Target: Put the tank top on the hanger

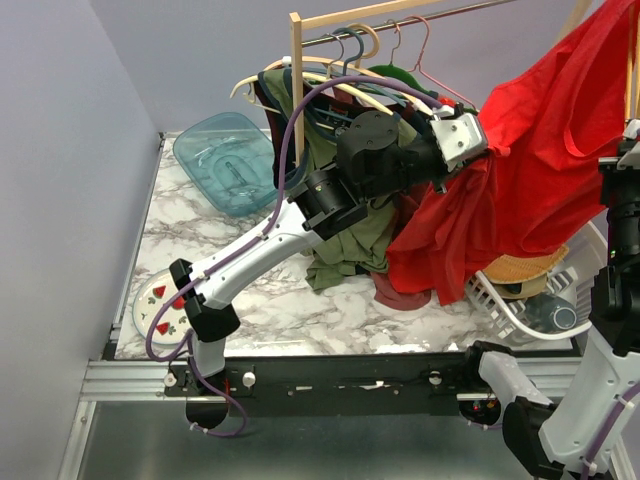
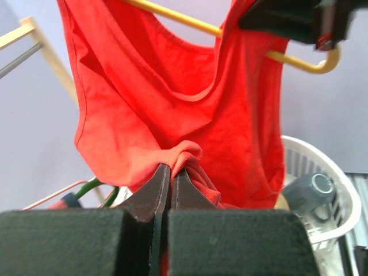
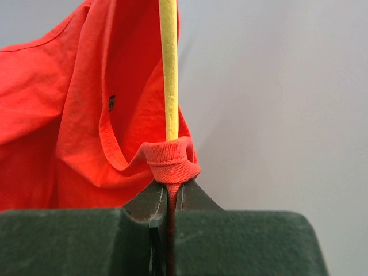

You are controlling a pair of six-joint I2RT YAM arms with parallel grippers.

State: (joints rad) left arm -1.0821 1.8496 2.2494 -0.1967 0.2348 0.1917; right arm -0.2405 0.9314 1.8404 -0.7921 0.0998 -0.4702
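Hanging in thin, soft folds, the bright red tank top (image 2: 172, 86) draped from the slim yellow hanger (image 2: 178, 17) above the marble-patterned table (image 1: 280, 300). The left fingers (image 2: 155, 190) pinched a bunched fold of it, the right fingers (image 3: 150, 202) a rolled strap at the hanger's rod. A white slatted basket (image 1: 497, 302) held a grey cylinder (image 2: 310, 190).

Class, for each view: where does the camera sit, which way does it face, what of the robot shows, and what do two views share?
Top external: above and behind the bases, looking down on the table; left arm, reaching the tank top, and right arm show.
Left wrist: on the left arm, facing the tank top along the left gripper, shut on a fold.
Right wrist: on the right arm, facing along the right gripper, shut on a strap at the hanger.
Shared: both wrists see tank top and hanger.
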